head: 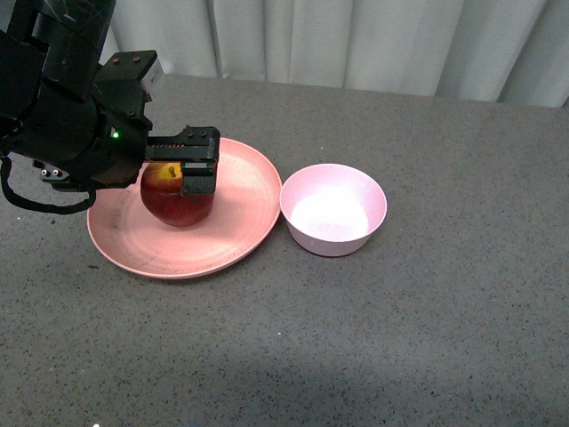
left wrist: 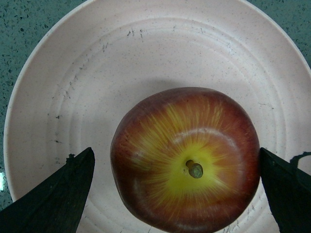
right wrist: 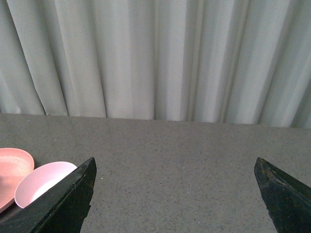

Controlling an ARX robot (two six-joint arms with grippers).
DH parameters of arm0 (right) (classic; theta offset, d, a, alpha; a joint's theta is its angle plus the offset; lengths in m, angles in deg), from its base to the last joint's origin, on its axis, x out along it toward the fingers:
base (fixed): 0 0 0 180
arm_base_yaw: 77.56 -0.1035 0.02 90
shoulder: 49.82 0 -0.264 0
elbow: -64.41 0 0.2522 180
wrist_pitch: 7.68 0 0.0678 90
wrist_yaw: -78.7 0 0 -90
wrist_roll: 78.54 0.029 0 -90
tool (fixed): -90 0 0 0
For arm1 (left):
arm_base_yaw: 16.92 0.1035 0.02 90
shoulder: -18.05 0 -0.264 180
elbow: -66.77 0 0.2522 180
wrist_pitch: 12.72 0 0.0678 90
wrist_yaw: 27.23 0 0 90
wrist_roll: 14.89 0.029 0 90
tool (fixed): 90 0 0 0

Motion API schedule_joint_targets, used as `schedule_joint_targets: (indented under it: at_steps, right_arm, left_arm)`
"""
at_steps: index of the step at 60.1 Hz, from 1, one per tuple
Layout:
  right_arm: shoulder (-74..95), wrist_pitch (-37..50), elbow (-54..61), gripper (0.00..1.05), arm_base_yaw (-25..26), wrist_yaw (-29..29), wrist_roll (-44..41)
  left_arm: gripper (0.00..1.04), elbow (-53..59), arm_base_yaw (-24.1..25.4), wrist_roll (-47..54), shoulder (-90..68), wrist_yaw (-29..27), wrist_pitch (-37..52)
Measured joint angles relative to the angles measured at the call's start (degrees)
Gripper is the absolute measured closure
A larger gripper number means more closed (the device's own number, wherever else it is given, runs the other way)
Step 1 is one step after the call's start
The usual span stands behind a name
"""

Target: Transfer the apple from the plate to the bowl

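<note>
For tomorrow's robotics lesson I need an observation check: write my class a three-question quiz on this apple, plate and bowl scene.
1. True or false: the apple lies in the bowl.
2. Which arm's fingers flank the apple? A left, B right, C neither.
3. Fill in: in the front view the bowl stands to the ___ of the plate.
Key: 1 false; 2 A, the left fingers; 3 right.

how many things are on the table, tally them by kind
apple: 1
plate: 1
bowl: 1
total: 3
</note>
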Motion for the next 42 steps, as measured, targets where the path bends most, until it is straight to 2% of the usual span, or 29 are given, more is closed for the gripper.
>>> schedule_joint_targets:
  at_steps: [8,13,26,42]
  right_arm:
    - [0.00,0.00,0.00,0.09,0.00,-0.02,0.00]
    - [0.00,0.00,0.00,0.09,0.00,-0.02,0.00]
    - [0.00,0.00,0.00,0.09,0.00,-0.02,0.00]
    - [0.00,0.00,0.00,0.09,0.00,0.00,0.00]
  left_arm:
    - [0.24,-0.02,-0.15,0.24,-0.02,0.07,0.00]
    - [0.29,-0.02,-0.24,0.24,0.00,0.09,0.00]
    - [0.31,-0.02,-1.55,0.04,0.74,0.55,0.02]
    - [0.31,-3.78,-7.39,-0.85,3.65,2.82,-0.04]
